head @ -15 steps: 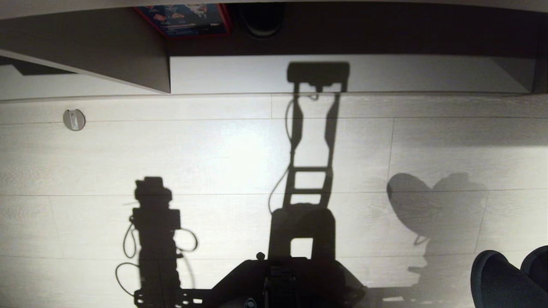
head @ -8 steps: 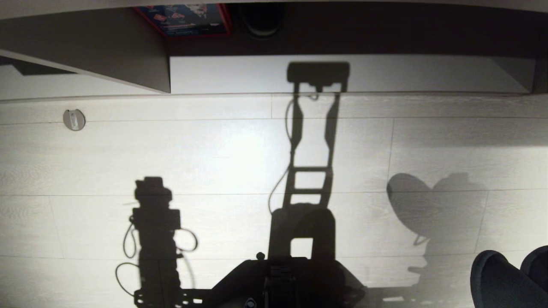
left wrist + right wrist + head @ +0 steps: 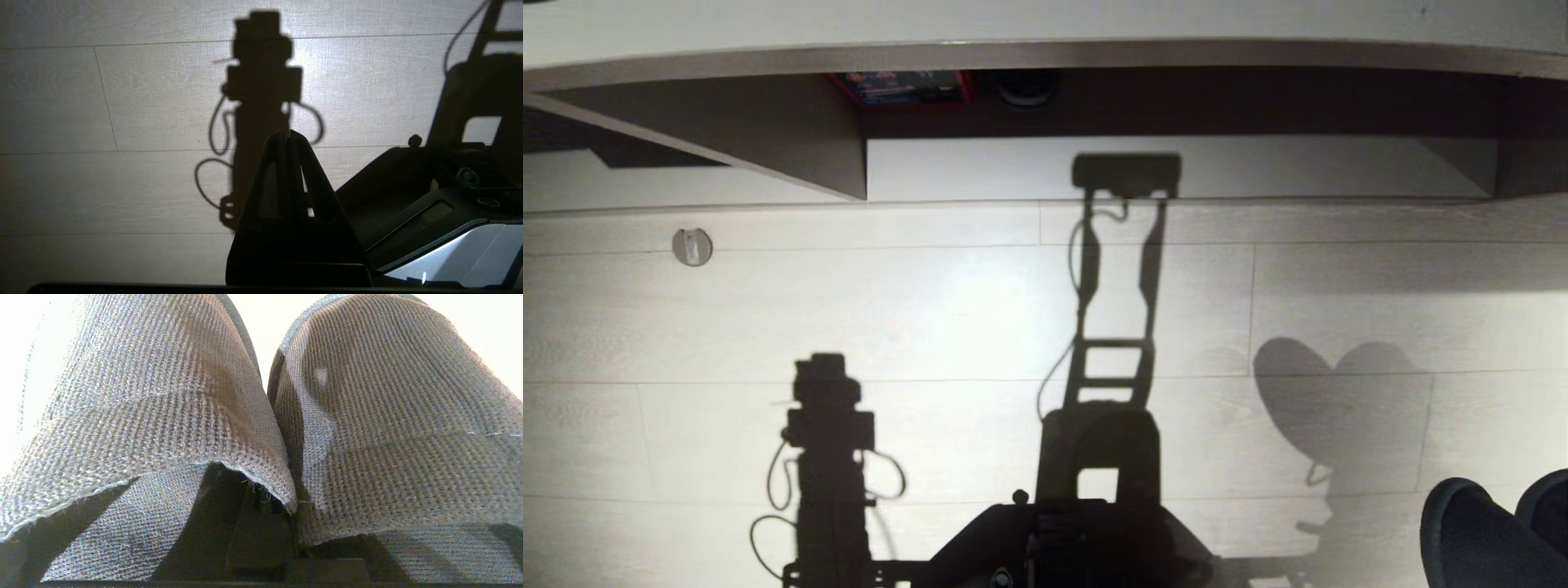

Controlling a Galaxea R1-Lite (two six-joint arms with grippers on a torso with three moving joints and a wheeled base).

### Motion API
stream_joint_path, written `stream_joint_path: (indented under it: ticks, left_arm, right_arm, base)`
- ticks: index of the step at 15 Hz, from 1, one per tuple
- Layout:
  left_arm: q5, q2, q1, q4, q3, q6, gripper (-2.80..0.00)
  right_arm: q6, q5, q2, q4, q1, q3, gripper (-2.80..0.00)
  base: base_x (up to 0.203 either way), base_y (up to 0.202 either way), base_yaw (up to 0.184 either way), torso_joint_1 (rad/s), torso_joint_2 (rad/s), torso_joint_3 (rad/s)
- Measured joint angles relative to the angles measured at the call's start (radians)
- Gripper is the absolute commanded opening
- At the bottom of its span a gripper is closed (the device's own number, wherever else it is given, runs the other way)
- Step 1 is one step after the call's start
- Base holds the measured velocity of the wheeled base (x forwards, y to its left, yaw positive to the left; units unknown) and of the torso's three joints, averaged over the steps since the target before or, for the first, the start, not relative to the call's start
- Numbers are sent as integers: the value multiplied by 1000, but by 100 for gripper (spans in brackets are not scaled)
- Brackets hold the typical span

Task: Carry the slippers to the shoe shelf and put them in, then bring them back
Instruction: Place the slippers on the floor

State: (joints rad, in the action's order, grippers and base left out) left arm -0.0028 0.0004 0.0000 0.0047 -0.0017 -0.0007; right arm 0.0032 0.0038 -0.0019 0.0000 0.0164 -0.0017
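- Head view: we see pale plank floor (image 3: pixel 931 310) filling most of the frame, the shoe shelf (image 3: pixel 727 131) along the far edge, its top board running the full width.
- The slanted divider panel (image 3: pixel 768 139) sits toward the shelf's left end; the back is dark; the bottom board (image 3: pixel 980 167) is lit pale.
- A red-edged box (image 3: pixel 905 86) and a dark round object (image 3: pixel 1025 86) sit deep at the shelf's back, side by side.
- A small round disc (image 3: pixel 692 247) lies on the floor near the shelf's front edge, on the left.
- The slippers (image 3: pixel 1494 535) show at the near right corner of the floor, two dark rounded toes side by side, above the floor.
- Their double-lobed shadow (image 3: pixel 1339 400) falls on the floor just ahead of them; the robot's own shadows cross the middle and left.
- Left wrist view: left gripper (image 3: pixel 288 136) hangs over bare floor beside the robot base (image 3: pixel 429 196), fingers pressed together, nothing between them.
- Right wrist view: both slippers (image 3: pixel 261 416) fill the frame, touching, toes pointing away from the camera.
- Right gripper (image 3: pixel 265 502) is mostly hidden under the fabric; it is clamped tight on the inner edges where the two slippers meet.
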Motion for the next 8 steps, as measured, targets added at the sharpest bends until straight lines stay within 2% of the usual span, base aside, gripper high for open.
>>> stream_joint_path:
  ticks: [8]
  left_arm:
    - [0,0,0,0,0,-1,-280]
  right_arm:
    - [0,0,0,0,0,0,-280]
  base:
    - [0,0,0,1,2,202]
